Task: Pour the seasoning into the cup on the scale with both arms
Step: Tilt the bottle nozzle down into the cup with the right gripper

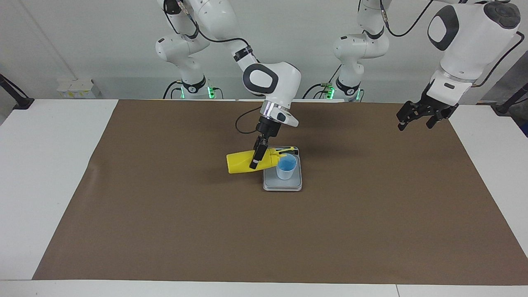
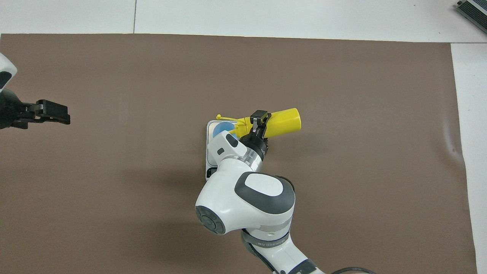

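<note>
Facing view: a brown paper mat (image 1: 264,231) covers most of the white table (image 1: 45,165), and nothing lies on it near the scale but the task's things. The right gripper (image 1: 255,159) has its 2 fingers clamped on the yellow squeeze bottle (image 1: 241,162), around the body near the cap. The wrist above slants up toward the robots, and the right arm (image 1: 270,80) bends down from its base over the middle of the table. The bottle is tipped nearly flat, its base toward the right arm's end of the table and its domed cap over the rim of the light blue cup (image 1: 286,166); the thin tip strap (image 1: 287,149) sticks out over the scale. The cup stands upright on the silver-grey kitchen scale (image 1: 282,183), on the half farther from the robots, as the overhead view shows.

The left gripper (image 1: 420,117) waits in the air over the mat toward the left arm's end of the table, well apart from the scale, fingers apart and holding nothing.
</note>
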